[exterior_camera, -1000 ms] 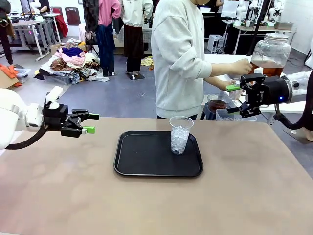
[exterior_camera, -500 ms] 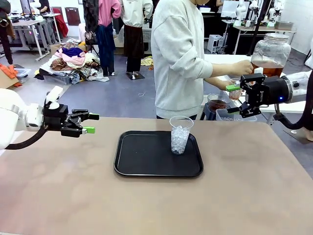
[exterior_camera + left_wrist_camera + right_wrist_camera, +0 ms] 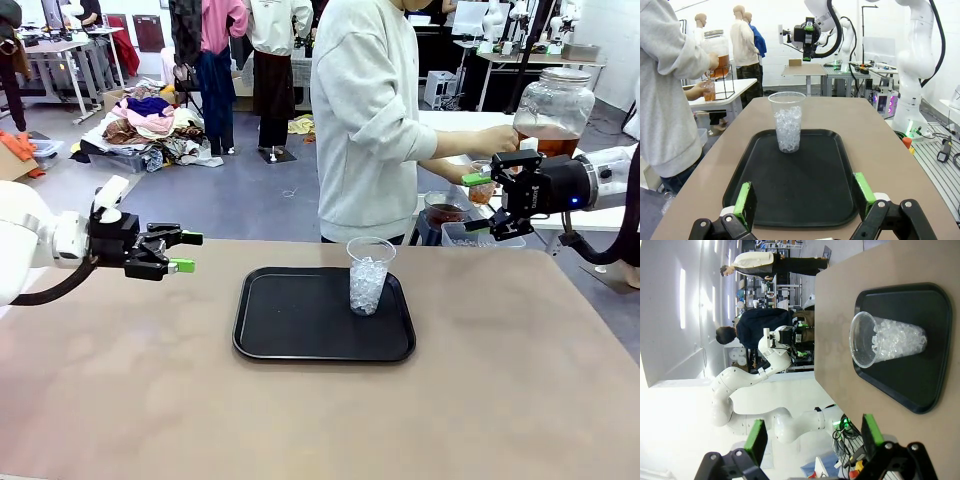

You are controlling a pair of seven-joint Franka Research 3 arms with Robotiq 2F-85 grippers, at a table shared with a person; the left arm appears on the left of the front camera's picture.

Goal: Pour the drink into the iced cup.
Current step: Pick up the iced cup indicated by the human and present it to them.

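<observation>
A clear plastic cup of ice (image 3: 369, 275) (image 3: 788, 121) (image 3: 886, 340) stands upright on the black tray (image 3: 300, 320), toward its far right corner. The amber drink fills the lower part of a large glass dispenser jar (image 3: 551, 108) (image 3: 720, 49) on a side table beyond the far right. There the person holds a small cup (image 3: 483, 182) (image 3: 708, 90) with amber liquid at the jar. My left gripper (image 3: 187, 252) (image 3: 805, 192) hovers open over the table's left side, facing the tray. My right gripper (image 3: 478, 203) (image 3: 811, 436) hangs open at the far right, near the person's hand.
The person (image 3: 370, 120) stands at the table's far edge, turned toward the side table (image 3: 470, 125). A dark bowl (image 3: 443, 211) and a clear tub (image 3: 470, 235) sit just past the far right edge. Brown tabletop (image 3: 320, 420) stretches bare around the tray.
The person has shifted slightly at the jar. Both arms and the iced cup stay where they were.
</observation>
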